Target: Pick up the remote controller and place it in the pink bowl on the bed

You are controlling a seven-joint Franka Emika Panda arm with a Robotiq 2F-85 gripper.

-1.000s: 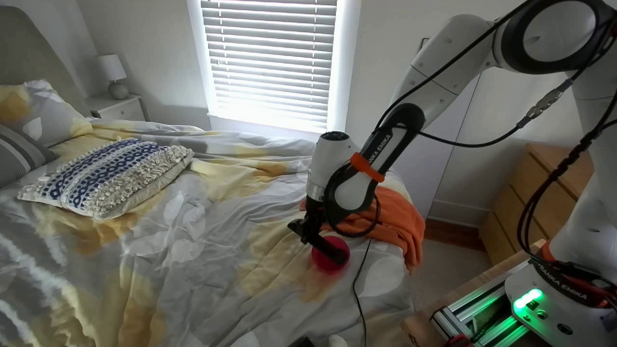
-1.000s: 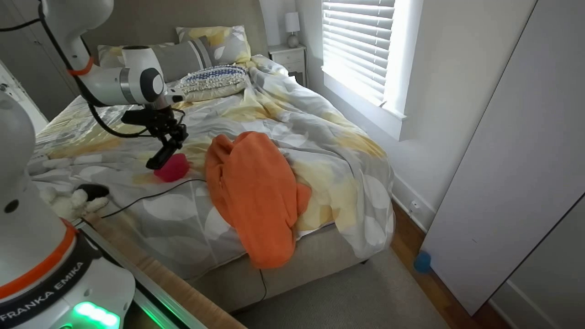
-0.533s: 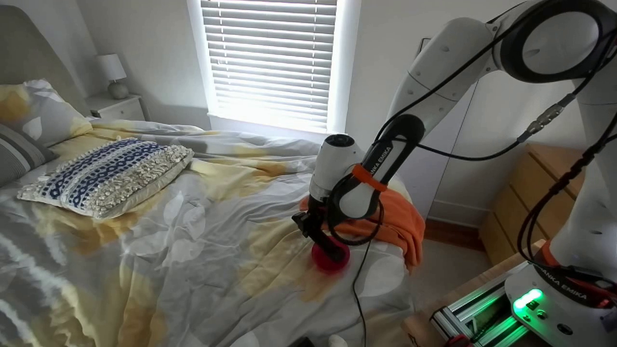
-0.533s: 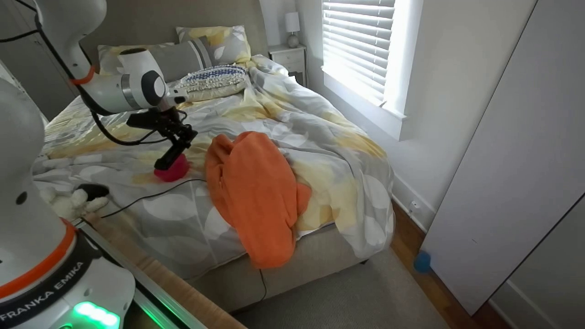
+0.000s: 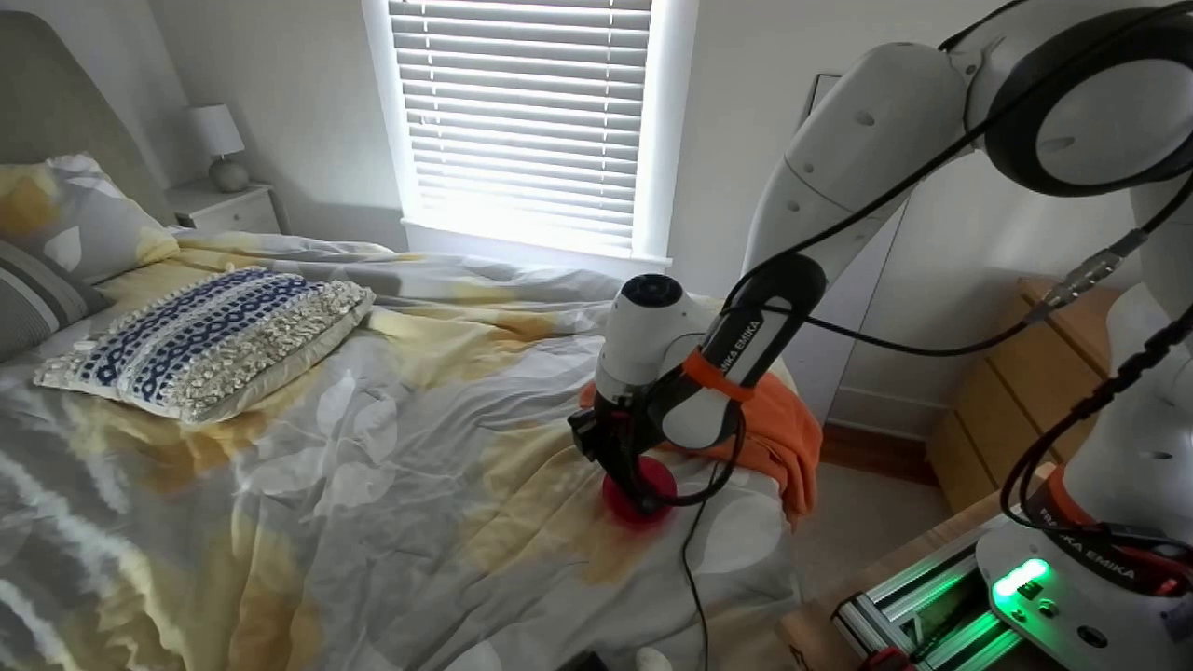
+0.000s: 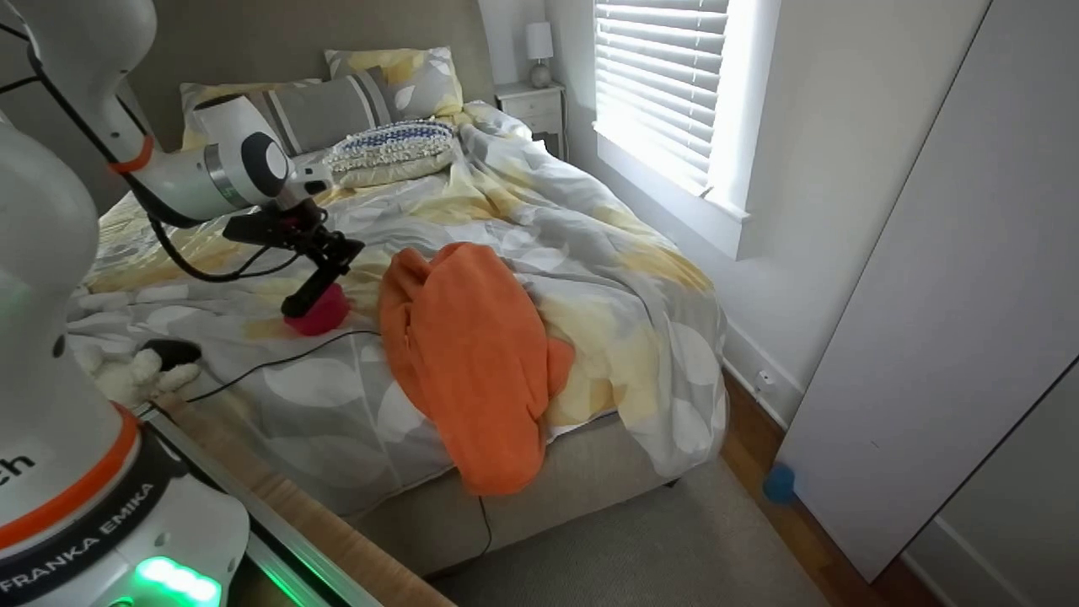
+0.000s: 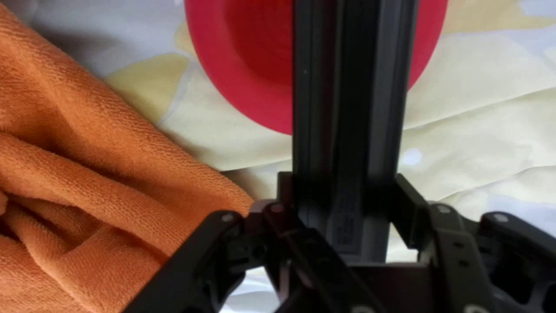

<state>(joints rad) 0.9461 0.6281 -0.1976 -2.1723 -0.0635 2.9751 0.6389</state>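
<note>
window blind (image 5: 522,121): in an exterior view, lit from behind at the upper centre of the frame.
worktop (image 5: 410,550): in the same view, a bed with its rumpled surface spread across left and centre.
pink bowl (image 5: 617,511): set on the worktop right of centre, partly hidden, with an orange cloth (image 5: 783,438) above right of it and a thin cable (image 5: 685,559) just beside it.
remote controller (image 6: 314,291): in an exterior view, held aslant left of centre, its low end seen against the bowl; whether the rim is touched cannot be told.
tool (image 7: 346,202): in the wrist view, closed on the sides of the remote controller, which is seen across the bowl, its far end cut off by the frame's top edge.
bowl and remote controller: if the grip is loosened at this slant, the long piece may be left propped on the rim or tipped onto the worktop.
bowl on worktop: a tip-over could be caused by pressing on the rim, as the rumpled surface will probably give.
orange cloth: near at lower left of the wrist view, possibly dragged if the tool is swung that way.
</note>
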